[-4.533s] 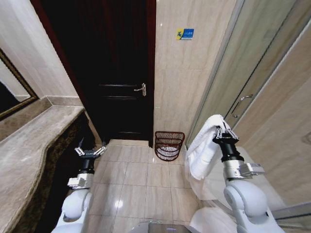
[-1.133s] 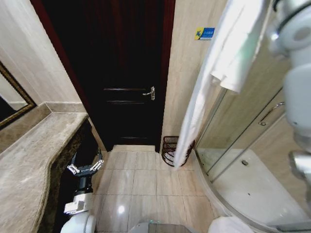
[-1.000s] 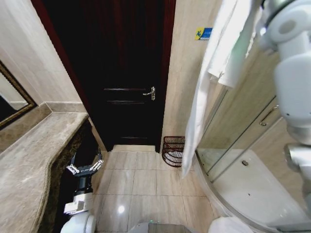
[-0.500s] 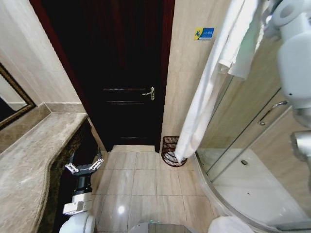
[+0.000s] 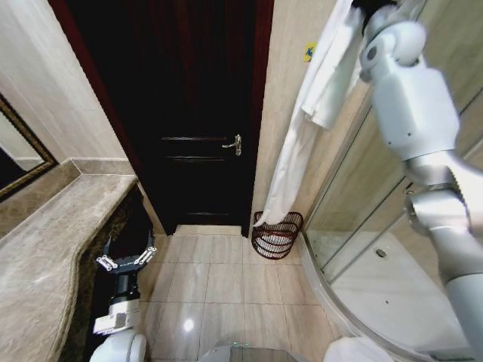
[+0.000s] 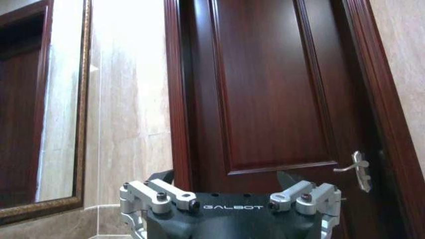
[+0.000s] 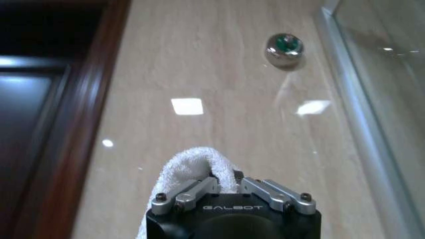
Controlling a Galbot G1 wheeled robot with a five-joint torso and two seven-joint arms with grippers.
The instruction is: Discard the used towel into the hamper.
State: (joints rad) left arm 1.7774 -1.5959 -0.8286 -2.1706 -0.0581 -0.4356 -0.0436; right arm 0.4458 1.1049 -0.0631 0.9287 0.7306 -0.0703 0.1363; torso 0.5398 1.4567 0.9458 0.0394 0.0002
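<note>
— Which way does the towel [image 5: 302,128] run?

— Its long axis is close to vertical, leaning a little. The top is bunched high up by the right arm [image 5: 411,113], well above the hamper [image 5: 276,234]. From there it falls in a long white strip, and its lower end hangs at the hamper's rim, on the side toward the door [image 5: 189,113]. I cannot tell whether the tip touches the rim or only hangs in front of it.

— And the hamper?

— It stands upright on the floor tiles [image 5: 226,279] in the corner just beside the door, against the beige wall. It is small, round and dark reddish-brown, made of open hoops and ribs, with something pale inside.

— What do the wrist cameras add?

— The right wrist view shows the right gripper [image 7: 226,186] with its fingers closed on a fold of the towel [image 7: 192,167], which bulges out between them, white and looped in texture. Beyond it are the beige wall and a round metal knob [image 7: 284,49]. The hamper shows in the head view.

— And the left side?

— The left gripper [image 5: 124,259] sits low, well to the side of the hamper, near the stone counter [image 5: 53,241]. Its fingers are spread and hold nothing. The left wrist view shows the gripper [image 6: 231,196] facing the door, its handle [image 6: 359,167] and a framed mirror [image 6: 40,99].
</note>
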